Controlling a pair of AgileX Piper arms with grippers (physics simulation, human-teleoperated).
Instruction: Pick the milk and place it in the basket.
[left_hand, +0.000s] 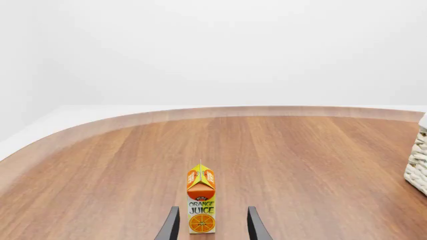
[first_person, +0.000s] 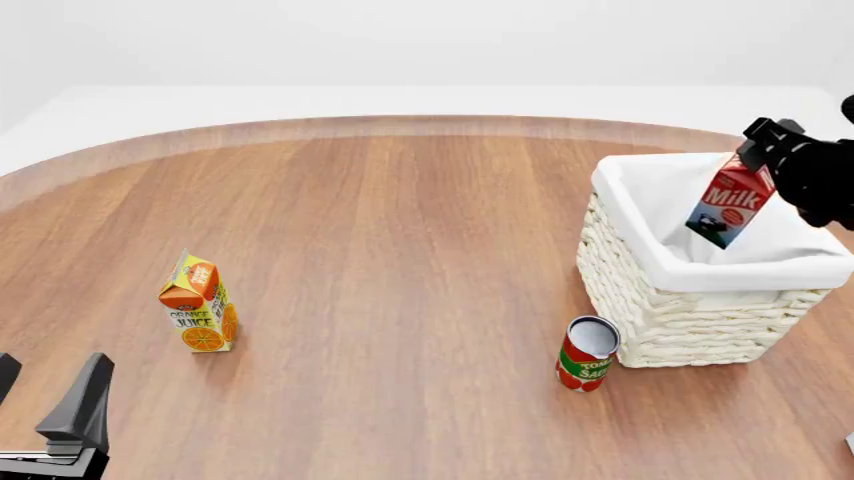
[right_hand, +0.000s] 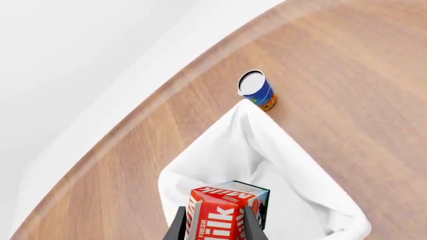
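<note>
- One milk (first_person: 729, 205) carton, one orange juice carton (first_person: 198, 317), one tomato can (first_person: 586, 353) and one basket (first_person: 701, 260) show in the front view, all on or over a round wooden bench (first_person: 400, 240).
- Two arms are present: the right gripper (first_person: 755, 155) is raised at the far right, over the basket, while the left gripper (first_person: 47, 395) sits low at the near left edge of the bench.
- Right gripper: its two dark fingers (right_hand: 177, 227) pinch the red top of the milk (right_hand: 223, 212), one on each side, as the right wrist view shows.
- The milk hangs tilted, its red top toward the gripper and its blue-green lower end down over the white cloth lining (right_hand: 267, 155); whether it touches the lining cannot be told.
- Left gripper (left_hand: 212, 225): fingers spread apart, holding nothing; in its wrist view the juice carton (left_hand: 201, 200) stands upright beyond the gap between them.
- The basket (left_hand: 419, 165) is cream-white wicker with white cloth folded over its rim; apart from the hanging milk, only lining shows inside.
- The tomato can (right_hand: 256, 89) stands upright on the bench just beside the basket's near left corner.
- The juice carton stands well apart from the basket, on the left side of the bench.
</note>
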